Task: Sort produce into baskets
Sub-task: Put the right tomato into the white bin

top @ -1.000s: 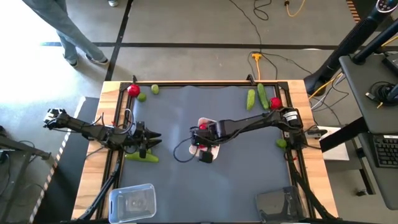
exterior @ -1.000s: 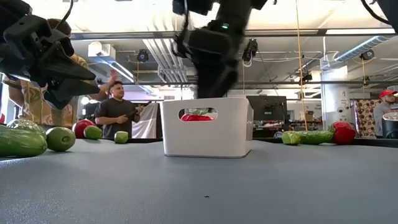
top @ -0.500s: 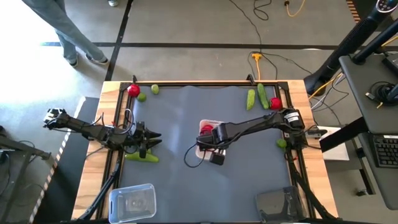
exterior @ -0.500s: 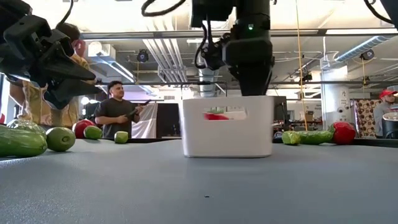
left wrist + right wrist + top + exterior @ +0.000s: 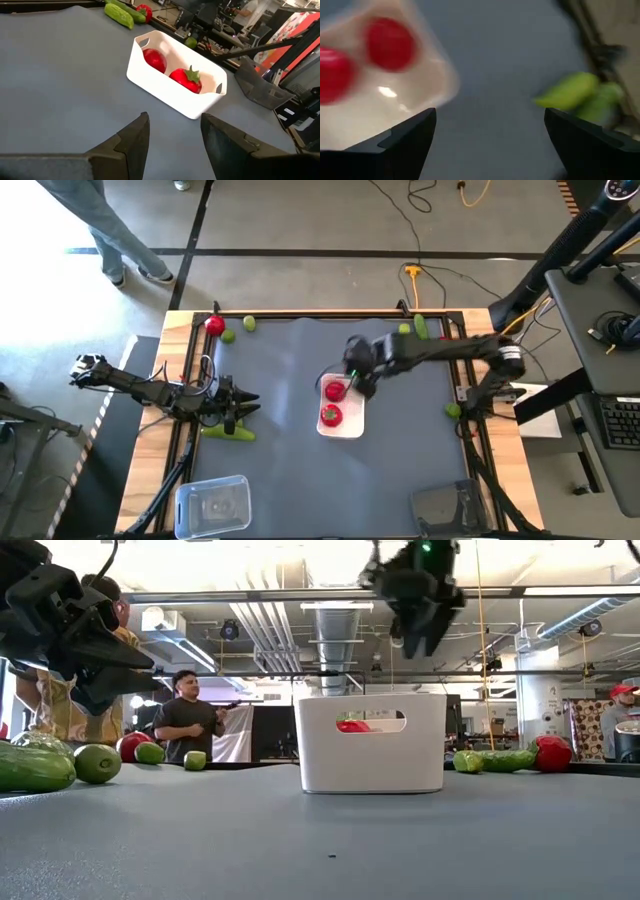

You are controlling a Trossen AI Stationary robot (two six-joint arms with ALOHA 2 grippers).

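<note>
The right gripper (image 5: 356, 370) hangs in the air above the far end of the white tray (image 5: 352, 423), its fingers (image 5: 405, 142) spread wide with nothing between them. In the low view it hovers (image 5: 420, 610) well above the tray's rim. The white tray (image 5: 372, 743) stands near the middle of the grey mat (image 5: 290, 460) and holds two red tomatoes (image 5: 331, 415), one near each end; the left wrist view shows them (image 5: 186, 80) lying side by side inside the tray (image 5: 170, 87), one with a green stem cap. In the right wrist view the tray and tomatoes are blurred, and two green cucumbers (image 5: 575, 95) lie on the mat off to one side.

The left gripper (image 5: 243, 406) waits at the left edge of the mat, its fingers (image 5: 132, 142) drawn near together with only a narrow gap and nothing gripped. Just beside it, on the near side, a cucumber (image 5: 227, 432) lies on the mat.

At the far left corner sit a tomato (image 5: 214, 325) and two limes (image 5: 229, 335). At the far right corner two cucumbers (image 5: 422, 328) lie close together. A lime (image 5: 452, 411) rests at the right edge of the mat. The clear tray (image 5: 212, 506) stands at the near left corner and the dark smoky tray (image 5: 452, 508) at the near right.

Beyond the table, a person (image 5: 190, 725) stands in the room.
</note>
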